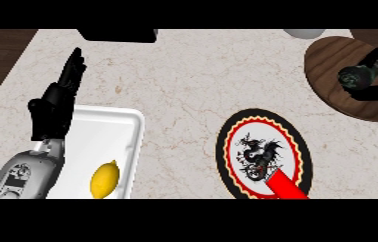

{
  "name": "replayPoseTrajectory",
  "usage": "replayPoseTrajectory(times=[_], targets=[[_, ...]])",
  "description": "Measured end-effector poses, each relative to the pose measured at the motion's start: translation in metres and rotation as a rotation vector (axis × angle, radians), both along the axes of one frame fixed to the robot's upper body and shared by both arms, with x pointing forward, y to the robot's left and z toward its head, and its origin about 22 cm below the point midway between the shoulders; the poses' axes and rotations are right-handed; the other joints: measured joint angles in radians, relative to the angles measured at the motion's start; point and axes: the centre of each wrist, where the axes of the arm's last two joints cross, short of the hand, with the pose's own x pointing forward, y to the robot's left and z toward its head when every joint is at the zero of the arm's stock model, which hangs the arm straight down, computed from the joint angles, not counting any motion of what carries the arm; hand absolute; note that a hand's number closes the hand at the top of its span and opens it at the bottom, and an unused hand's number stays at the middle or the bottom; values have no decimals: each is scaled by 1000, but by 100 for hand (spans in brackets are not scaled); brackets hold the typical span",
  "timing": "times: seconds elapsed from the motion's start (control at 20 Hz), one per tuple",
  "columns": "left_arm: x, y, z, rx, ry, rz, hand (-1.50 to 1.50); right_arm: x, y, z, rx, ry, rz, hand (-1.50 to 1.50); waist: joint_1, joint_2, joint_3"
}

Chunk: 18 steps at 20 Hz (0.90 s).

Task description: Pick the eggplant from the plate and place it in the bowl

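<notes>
The dark eggplant [353, 77], greenish at its stem end, is over the brown wooden bowl [328, 66] at the right edge of the head view. My right hand [371, 63] shows only partly at that edge, its black fingers curled round the eggplant. The round plate [262, 156], with a black rim and a dragon picture, lies at lower centre-right with a red object across its lower right. My left hand [55, 103] rests open at the left, fingers pointing up, beside the white tray.
A white tray [111, 123] at the lower left holds a yellow lemon [105, 180]. A black object [118, 34] sits at the counter's far edge, and a pale rounded object [306, 33] at the top right. Dark wood borders the counter's left side.
</notes>
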Motion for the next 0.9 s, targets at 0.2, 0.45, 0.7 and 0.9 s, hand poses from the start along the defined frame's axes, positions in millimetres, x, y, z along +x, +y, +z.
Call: replayPoseTrajectory(times=[0.2,0.45,0.7,0.9], targets=[[2,-6,2,-5,-5,-18,0,6,-9,-8,-38,-7,-60,150,17,7,2],[4,-10,4,0,-20,-33,0,12,-8,-19,36,97,-80,-150,35,16,3],[8,-12,6,-1,-23,-44,0,18,-3,-21,135,161,2,-150,43,23,5],[9,-11,9,4,-26,-38,0,18,-5,-23,227,137,69,-150,43,22,6]])
